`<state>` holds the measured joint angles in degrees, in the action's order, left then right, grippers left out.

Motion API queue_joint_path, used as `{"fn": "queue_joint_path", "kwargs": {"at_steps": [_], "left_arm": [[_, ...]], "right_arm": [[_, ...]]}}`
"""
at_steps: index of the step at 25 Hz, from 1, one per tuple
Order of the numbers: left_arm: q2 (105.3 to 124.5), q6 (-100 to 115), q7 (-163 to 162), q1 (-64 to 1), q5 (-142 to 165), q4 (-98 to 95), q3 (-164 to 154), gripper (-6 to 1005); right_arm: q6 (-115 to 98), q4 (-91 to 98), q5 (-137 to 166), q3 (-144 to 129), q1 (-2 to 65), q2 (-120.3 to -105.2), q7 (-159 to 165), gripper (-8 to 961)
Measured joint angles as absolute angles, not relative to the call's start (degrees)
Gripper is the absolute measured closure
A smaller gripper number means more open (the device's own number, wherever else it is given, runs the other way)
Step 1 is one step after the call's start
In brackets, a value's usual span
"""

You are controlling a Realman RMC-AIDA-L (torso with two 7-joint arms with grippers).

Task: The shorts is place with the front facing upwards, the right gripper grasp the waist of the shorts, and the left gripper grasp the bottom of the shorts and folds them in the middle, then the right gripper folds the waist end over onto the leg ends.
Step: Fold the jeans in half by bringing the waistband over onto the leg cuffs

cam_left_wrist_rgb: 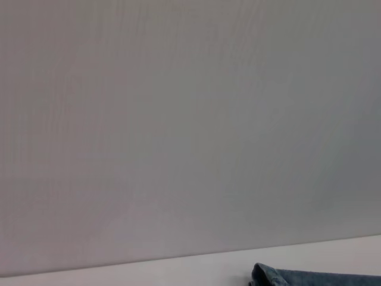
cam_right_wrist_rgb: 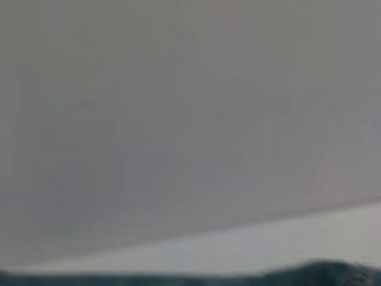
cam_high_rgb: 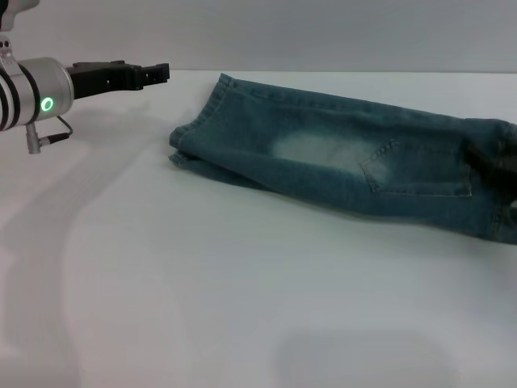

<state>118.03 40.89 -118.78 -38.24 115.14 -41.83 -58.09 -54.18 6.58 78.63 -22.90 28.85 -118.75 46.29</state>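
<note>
Shorts (cam_high_rgb: 355, 174) folded lengthwise; left gripper (cam_high_rgb: 153, 74) clear, fingers' state unclear. Take waist (cam_high_rgb: 497, 182) squarely, carry onto leg ends (cam_high_rgb: 198, 137).

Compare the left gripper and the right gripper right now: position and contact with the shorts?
The left gripper hangs in the air clear of the shorts, off beyond the leg ends; the right gripper sits at the waist end, a dark shape against the denim. The left gripper shows whole on its green-lit arm; the right gripper is cut off by the head view's edge. Both are black.
</note>
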Motion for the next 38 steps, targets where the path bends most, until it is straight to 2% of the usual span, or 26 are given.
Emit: {"fn": "queue_joint_path", "kwargs": {"at_steps": [5,10,13,14,15,18,19,21,24,28,30,38], "left_arm": [[118.11,43.0,-113.7,-37.0,110.9,-42.4,-58.1,151],[118.12,45.4,-104.8,-34.6,100.7,-42.4,-58.1,151],[118.08,47.1,-99.7,-33.5,95.1,-42.2,-58.1,151],[118.08,48.3,-96.0,-32.8,91.8,-42.0,-58.0,151],[118.13,49.1,-93.8,-32.4,90.3,-41.9,-58.0,151],[118.28,51.2,-88.5,-31.7,86.2,-41.1,-58.1,151],[118.29,52.5,-85.8,-31.4,83.9,-40.2,-58.1,151],[118.29,55.2,-80.1,-31.0,79.1,-38.0,-58.0,151],[118.18,58.5,-73.1,-30.9,73.1,-34.6,-57.8,151],[118.19,60.3,-69.9,-30.8,71.2,-33.5,-57.9,151],[118.27,60.8,-69.0,-30.8,71.0,-33.4,-58.0,151],[118.32,61.5,-68.3,-30.8,70.7,-32.2,-58.0,152]], "right_arm": [[-67.9,12.1,80.9,-25.1,25.8,-118.46,57.3,286],[-79.7,27.8,87.4,-27.7,22.3,-118.05,75.5,292],[-86.2,37.8,94.1,-27.7,21.5,-115.66,88.7,296],[-89.7,42.3,99.1,-27.7,21.9,-113.21,97.0,297],[-89.7,42.3,99.1,-27.7,21.9,-113.21,97.0,299],[-93.9,47.4,109.5,-27.6,23.9,-108.94,108.1,302],[-94.7,49.1,113.4,-27.5,24.7,-108.05,110.9,303],[-96.6,53.2,123.2,-27.3,26.6,-106.64,116.5,306],[-99.0,57.6,135.5,-27.5,29.7,-105.77,121.3,309],[-100.3,59.3,146.9,-28.6,33.6,-105.12,124.7,314],[-99.7,59.3,151.5,-29.8,35.0,-105.32,125.2,317],[-91.9,59.9,162.6,-33.7,36.1,-109.64,125.7,327]]}}
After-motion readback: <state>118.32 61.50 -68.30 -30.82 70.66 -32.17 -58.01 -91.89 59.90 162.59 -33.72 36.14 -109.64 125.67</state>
